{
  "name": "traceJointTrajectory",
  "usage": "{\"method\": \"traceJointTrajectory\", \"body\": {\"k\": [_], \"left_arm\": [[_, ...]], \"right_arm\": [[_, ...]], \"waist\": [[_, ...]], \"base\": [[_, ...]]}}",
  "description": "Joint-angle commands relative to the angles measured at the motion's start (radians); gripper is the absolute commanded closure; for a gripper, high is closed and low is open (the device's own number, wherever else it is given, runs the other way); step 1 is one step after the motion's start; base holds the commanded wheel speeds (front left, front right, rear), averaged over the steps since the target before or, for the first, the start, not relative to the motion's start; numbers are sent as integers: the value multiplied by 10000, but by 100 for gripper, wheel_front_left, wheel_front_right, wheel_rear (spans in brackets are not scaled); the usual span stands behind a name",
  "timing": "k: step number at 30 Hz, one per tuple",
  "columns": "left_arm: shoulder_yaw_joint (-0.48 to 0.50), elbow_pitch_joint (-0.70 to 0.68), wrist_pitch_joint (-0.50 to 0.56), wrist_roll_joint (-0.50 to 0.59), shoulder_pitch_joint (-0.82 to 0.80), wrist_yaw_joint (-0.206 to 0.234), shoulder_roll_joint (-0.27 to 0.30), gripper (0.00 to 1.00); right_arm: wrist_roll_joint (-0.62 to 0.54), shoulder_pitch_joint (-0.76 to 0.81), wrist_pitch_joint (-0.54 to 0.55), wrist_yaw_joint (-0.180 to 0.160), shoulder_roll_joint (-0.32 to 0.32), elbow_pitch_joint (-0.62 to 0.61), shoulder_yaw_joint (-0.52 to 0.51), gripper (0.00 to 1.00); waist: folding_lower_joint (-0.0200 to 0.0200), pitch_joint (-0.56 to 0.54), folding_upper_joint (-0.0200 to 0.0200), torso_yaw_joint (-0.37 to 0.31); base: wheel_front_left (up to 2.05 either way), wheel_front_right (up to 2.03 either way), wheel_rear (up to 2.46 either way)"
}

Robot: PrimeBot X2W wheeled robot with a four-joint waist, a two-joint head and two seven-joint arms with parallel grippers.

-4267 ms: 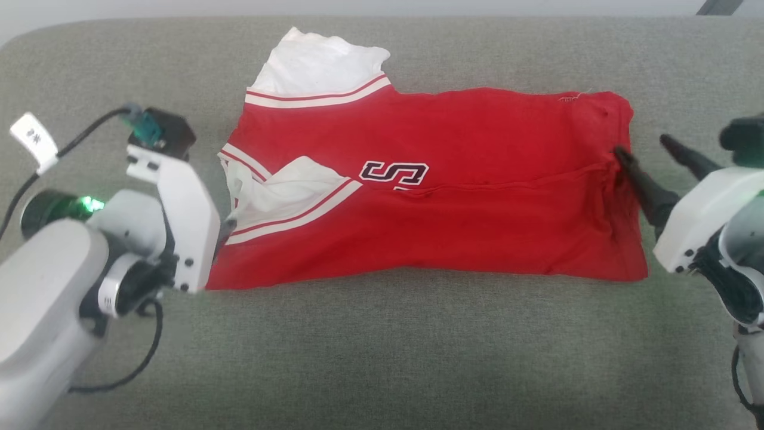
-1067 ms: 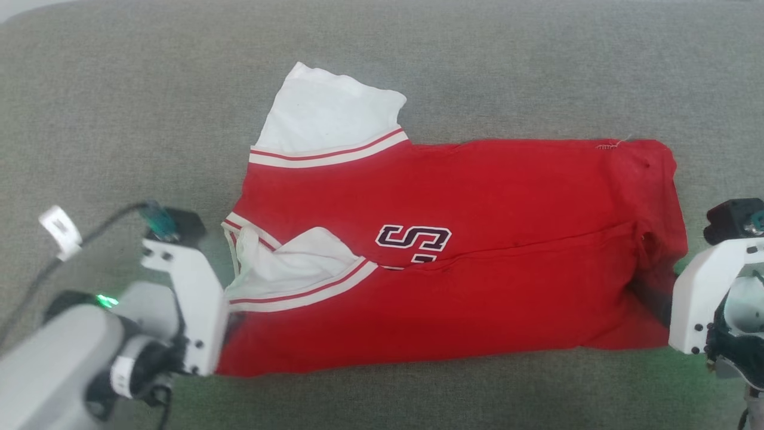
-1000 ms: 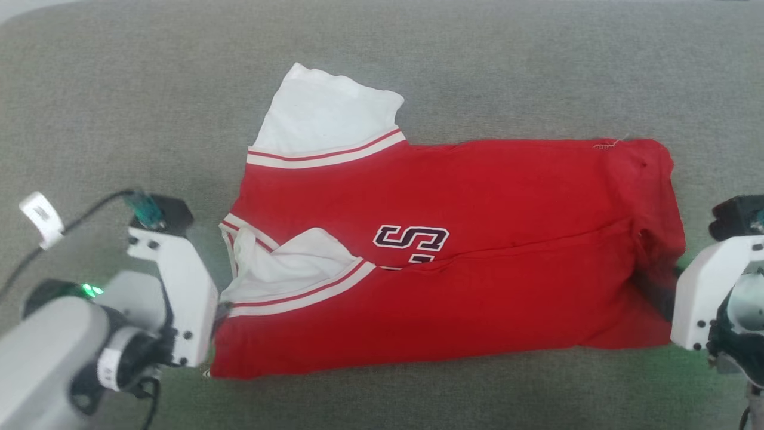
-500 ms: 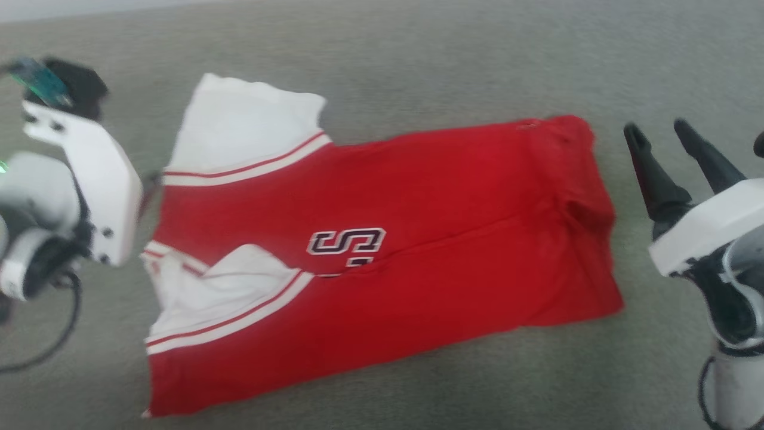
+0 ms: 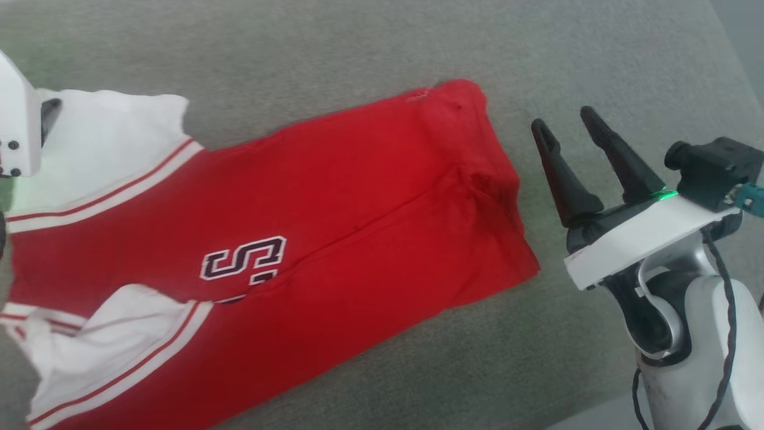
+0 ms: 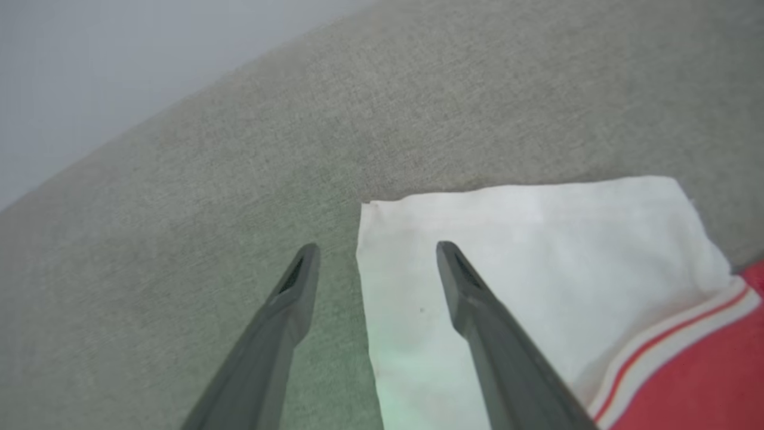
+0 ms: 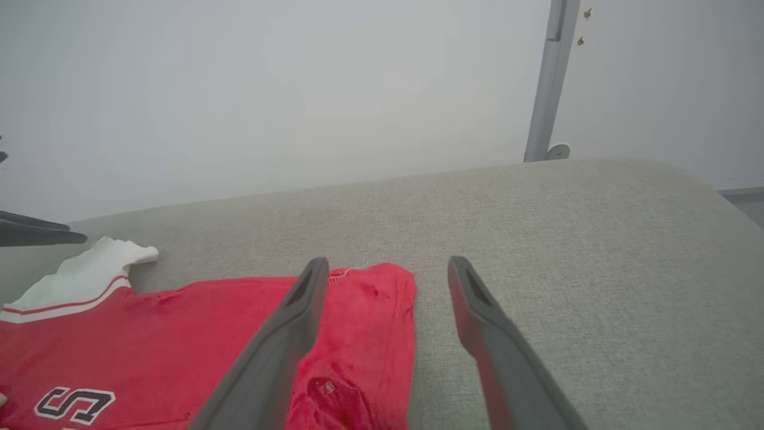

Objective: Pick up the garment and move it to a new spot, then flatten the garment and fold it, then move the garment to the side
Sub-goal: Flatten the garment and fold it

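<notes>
The garment (image 5: 334,197) lies folded lengthwise on the grey-green cushion (image 5: 358,48), slanting across the head view, with part of the dark number print (image 5: 242,263) showing. My right gripper (image 5: 566,121) hovers open just right of the red hem, touching nothing. In the right wrist view that gripper (image 7: 388,263) spreads its fingers over the hem corner of the garment (image 7: 149,334). My left gripper (image 6: 376,249) is open above the edge of the far white sleeve (image 6: 537,257), one finger over the sleeve and one over the cushion. Its white housing (image 5: 18,131) shows at the far left.
The cushion's right edge curves down at the upper right (image 5: 737,54) and its front edge shows at the lower right (image 5: 573,418). A grey pole (image 7: 546,77) stands before a white wall behind the cushion. My left gripper's dark fingers (image 7: 36,236) enter the right wrist view.
The head camera has swung, so the whole picture shifted. My right gripper drew out from the hem and moved clear. My left gripper left the near collar edge and went to the far sleeve.
</notes>
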Motion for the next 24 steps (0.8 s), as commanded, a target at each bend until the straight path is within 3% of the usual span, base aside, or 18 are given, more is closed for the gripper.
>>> {"method": "traceJointTrajectory", "body": {"k": [1,6,10,11,12,15,24], "left_arm": [[-5,192,65,-52,-144,-38,-74,0],[-195,1474,623,-200,-417,-144,-422,0],[-284,2349,1088,-421,-433,59,-809,0],[-266,2576,1265,-549,-426,161,-942,15],[-307,2743,1497,-651,-424,194,-1068,100],[-415,2980,1858,-699,-535,363,-1422,100],[-916,2966,1777,-377,-1423,84,-2588,100]], "right_arm": [[52,-19,-43,-5,-63,5,24,0],[240,-17,226,-3,-250,132,327,0],[409,-201,651,-3,-364,296,413,0],[425,-308,780,-5,-400,337,429,0],[491,-390,987,-5,-394,451,399,0],[539,-817,1571,-5,-551,710,450,0],[553,-3088,3393,-3,-1223,2675,526,0]], "waist": [[0,234,0,-251],[0,326,0,-348],[0,372,0,-307],[0,380,0,-284],[0,387,0,-246],[0,417,0,-70],[0,644,0,943]], "base": [[0,0,0],[0,0,0],[0,0,0],[0,0,0],[0,0,0],[0,0,0],[0,0,0]]}}
